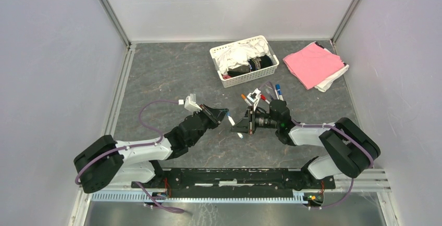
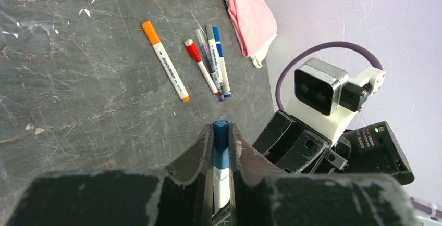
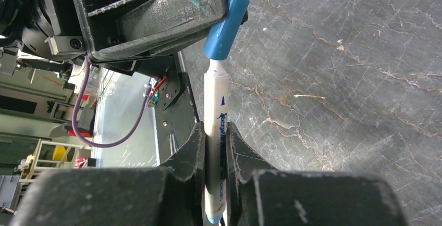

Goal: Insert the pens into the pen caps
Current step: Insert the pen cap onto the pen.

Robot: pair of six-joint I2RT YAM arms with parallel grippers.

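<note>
My left gripper (image 2: 221, 128) is shut on a blue pen cap (image 2: 220, 137), which sits on the tip of a white pen (image 3: 216, 106). My right gripper (image 3: 213, 132) is shut on that pen's barrel, whose blue tail end shows low between the jaws. The cap (image 3: 225, 25) pokes out of the left fingers just above the barrel. In the top view both grippers (image 1: 219, 115) (image 1: 245, 123) meet nose to nose above the table's middle. Several capped pens lie together on the table: an orange one (image 2: 166, 62), a red one (image 2: 200, 65) and a blue one (image 2: 219, 59).
A white basket (image 1: 218, 62) holding cloths stands at the back. A pink cloth (image 1: 312, 63) lies at the back right. The lying pens (image 1: 263, 96) are just behind the right gripper. White walls close in the table on three sides.
</note>
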